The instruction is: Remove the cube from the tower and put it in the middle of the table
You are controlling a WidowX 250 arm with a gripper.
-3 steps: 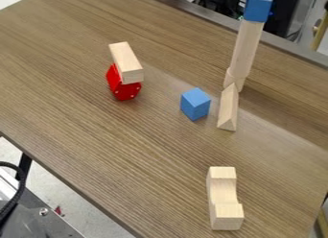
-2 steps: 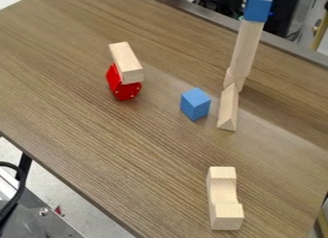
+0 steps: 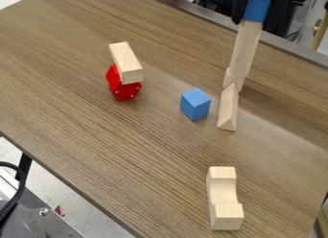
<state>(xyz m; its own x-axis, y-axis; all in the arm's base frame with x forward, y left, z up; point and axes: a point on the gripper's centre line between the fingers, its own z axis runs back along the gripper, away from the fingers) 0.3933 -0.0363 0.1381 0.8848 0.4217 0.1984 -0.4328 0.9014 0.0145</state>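
Tool (image 3: 257, 19) flanks the upper blue cube (image 3: 257, 9) atop the wooden tower (image 3: 244, 50); I cannot tell its opening or grip. Another blue cube (image 3: 194, 105) sits on the table (image 3: 115, 141).

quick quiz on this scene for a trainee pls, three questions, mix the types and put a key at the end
1. Multiple choice: what rests on top of the red block?
a) a triangular wooden prism
b) a plain oblong wooden block
c) a notched wooden block

2. True or false: the gripper is at the cube on top of the tower.

3. Fill the gap: the loose cube standing on the table, between the red block and the tower, is coloured ____.

Key: 1 b; 2 true; 3 blue
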